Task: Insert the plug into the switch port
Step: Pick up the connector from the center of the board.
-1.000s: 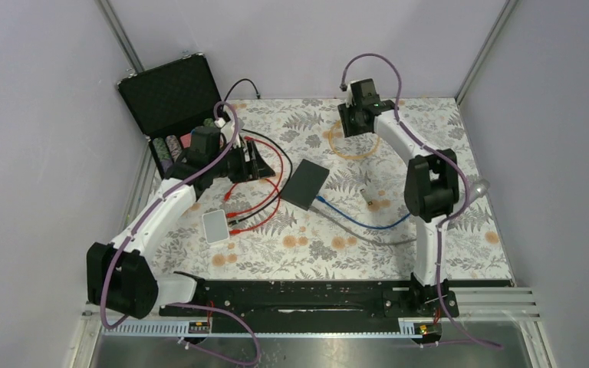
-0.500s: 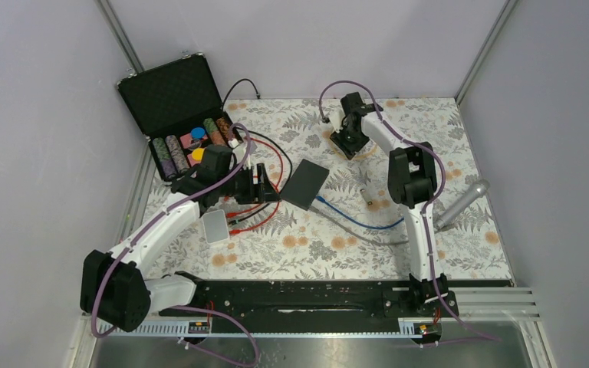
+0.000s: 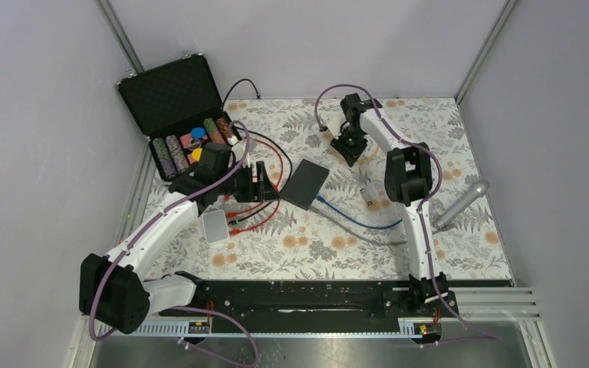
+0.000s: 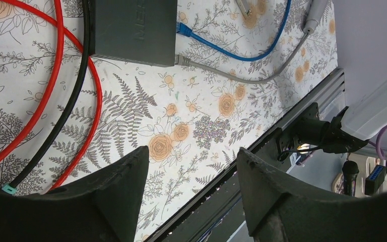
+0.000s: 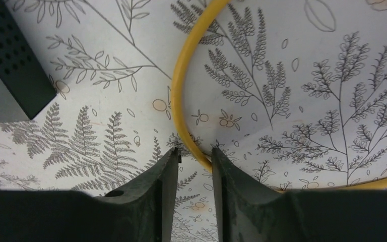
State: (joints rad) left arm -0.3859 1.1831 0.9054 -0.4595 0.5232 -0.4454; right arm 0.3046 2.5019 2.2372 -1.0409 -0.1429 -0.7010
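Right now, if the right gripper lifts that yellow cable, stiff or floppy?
Probably floppy: the yellow cable lies in a loose curve, so it should sag either side of the right gripper straddling it. Likely light, being thin. Its smooth round jacket may slip in a grip.

I count one switch (image 3: 307, 185), and at its near edge one blue cable (image 3: 355, 223) and one grey cable (image 3: 376, 241). Left of it I see two red strands (image 4: 59, 45), one black cable (image 4: 83, 60) and one open case (image 3: 172, 96). Beyond it lies one yellow cable (image 5: 175, 85), and right of it one loose plug (image 3: 368, 195) and one silver microphone (image 3: 460, 203).
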